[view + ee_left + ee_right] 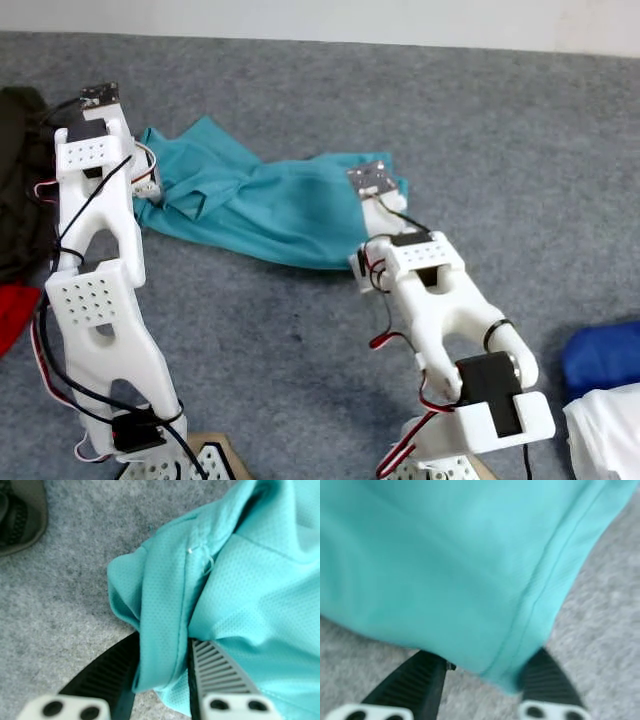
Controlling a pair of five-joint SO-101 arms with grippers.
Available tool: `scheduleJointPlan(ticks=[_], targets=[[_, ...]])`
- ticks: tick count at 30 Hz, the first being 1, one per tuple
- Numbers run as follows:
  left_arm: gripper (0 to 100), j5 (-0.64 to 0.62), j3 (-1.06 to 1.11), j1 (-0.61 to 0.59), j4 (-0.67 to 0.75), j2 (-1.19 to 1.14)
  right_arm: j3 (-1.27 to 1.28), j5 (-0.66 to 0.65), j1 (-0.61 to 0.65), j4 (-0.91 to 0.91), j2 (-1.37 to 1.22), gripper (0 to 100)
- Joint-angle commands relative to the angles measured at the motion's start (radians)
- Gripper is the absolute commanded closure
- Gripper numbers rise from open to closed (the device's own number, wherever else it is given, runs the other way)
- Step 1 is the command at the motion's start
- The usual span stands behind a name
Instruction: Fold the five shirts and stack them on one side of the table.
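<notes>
Lying crumpled across the upper middle of the grey worktop (pixel 500 130), the teal shirt (pixel 270 205) forms a long, rumpled band running from upper left toward centre. Fabric is a fine mesh knit, with a stitched hem and a seam line. A small pale thread loop (pixel 200 555) sits on the seam.

Left jaws are at the shirt's left end. They are closed in on a bunched fold of several layers, and the cloth presses against both inner faces.

Right jaws are at the shirt's right end. They stand apart, with the hemmed corner hanging between them and touching one side, while bare worktop shows in the rest of the gap.

Other garments:
- A dark garment (pixel 18 180) lies at the left edge.
- A red garment (pixel 12 310) lies below it.
- A blue garment (pixel 600 360) lies at lower right.
- A white garment (pixel 610 430) lies just beneath the blue one.
</notes>
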State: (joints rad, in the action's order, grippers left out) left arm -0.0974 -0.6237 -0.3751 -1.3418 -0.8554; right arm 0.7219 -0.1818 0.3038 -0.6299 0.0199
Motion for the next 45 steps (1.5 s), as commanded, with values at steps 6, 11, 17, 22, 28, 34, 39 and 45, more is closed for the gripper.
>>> scheduleJointPlan(ticks=[6, 11, 17, 22, 28, 34, 39, 45], targets=[[92, -0.003, -0.007, 0.053, -0.109, -0.002, -0.044, 0.006, -0.036, 0.022, 0.001, 99.1], [100, -0.008, -0.005, 0.047, -0.137, -0.002, -0.013, 0.005, -0.073, 0.019, 0.012, 99.1], [99, -0.008, -0.005, 0.038, -0.235, 0.002, -0.008, 0.005, -0.076, -0.058, 0.021, 99.1], [99, -0.005, -0.005, 0.027, -0.302, 0.002, 0.094, 0.003, -0.074, -0.042, 0.156, 99.1], [99, 0.0, -0.001, 0.004, -0.377, 0.004, 0.274, 0.003, -0.074, -0.008, 0.357, 99.1], [99, 0.06, 0.188, 0.002, -0.364, 0.091, 0.381, 0.002, -0.071, -0.067, 0.506, 99.1], [99, 0.061, 0.556, 0.005, -0.167, 0.344, 0.417, 0.002, -0.071, -0.094, 0.573, 99.1], [99, 0.069, 1.0, -0.001, 0.044, 0.582, 0.42, 0.002, -0.07, -0.173, 0.584, 99.1]])
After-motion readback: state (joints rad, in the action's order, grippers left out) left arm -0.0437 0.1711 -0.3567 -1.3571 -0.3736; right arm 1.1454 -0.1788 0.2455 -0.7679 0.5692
